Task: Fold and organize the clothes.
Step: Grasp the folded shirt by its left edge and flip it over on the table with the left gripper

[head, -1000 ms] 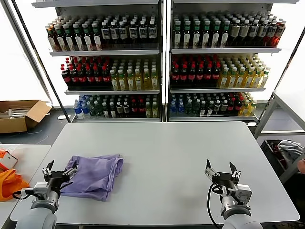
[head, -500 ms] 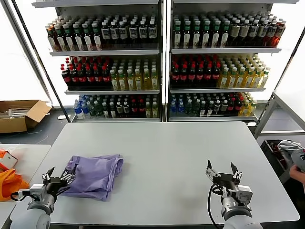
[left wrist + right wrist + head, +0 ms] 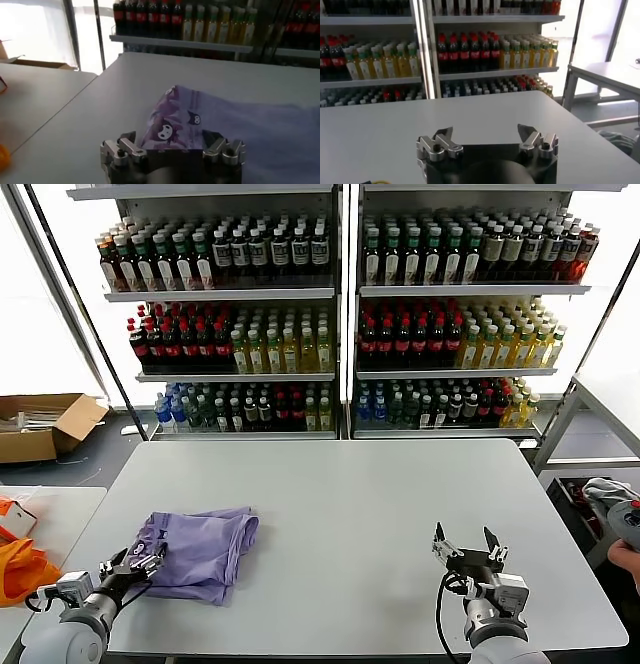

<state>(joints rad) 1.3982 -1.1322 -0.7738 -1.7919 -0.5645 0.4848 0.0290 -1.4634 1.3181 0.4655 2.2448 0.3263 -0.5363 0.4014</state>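
A lavender T-shirt (image 3: 205, 546) lies crumpled on the left part of the grey table (image 3: 340, 504). My left gripper (image 3: 140, 563) sits low at the shirt's near left corner. In the left wrist view that corner (image 3: 172, 117), with its dark purple cartoon print, lies between the jaws of the left gripper (image 3: 169, 135). The jaws stand wide apart on either side of the cloth and I see no pinch on it. My right gripper (image 3: 463, 540) hovers open over bare table at the near right, and in the right wrist view the right gripper (image 3: 485, 130) has nothing between its fingers.
Shelves of bottles (image 3: 340, 314) stand behind the table. Orange fabric (image 3: 20, 569) lies on a side table at the left, with a cardboard box (image 3: 40, 424) on the floor beyond. A person's hand (image 3: 625, 546) shows at the right edge.
My left gripper has sunk lower and slid in onto the shirt's near left corner. The shirt and the right arm have not moved.
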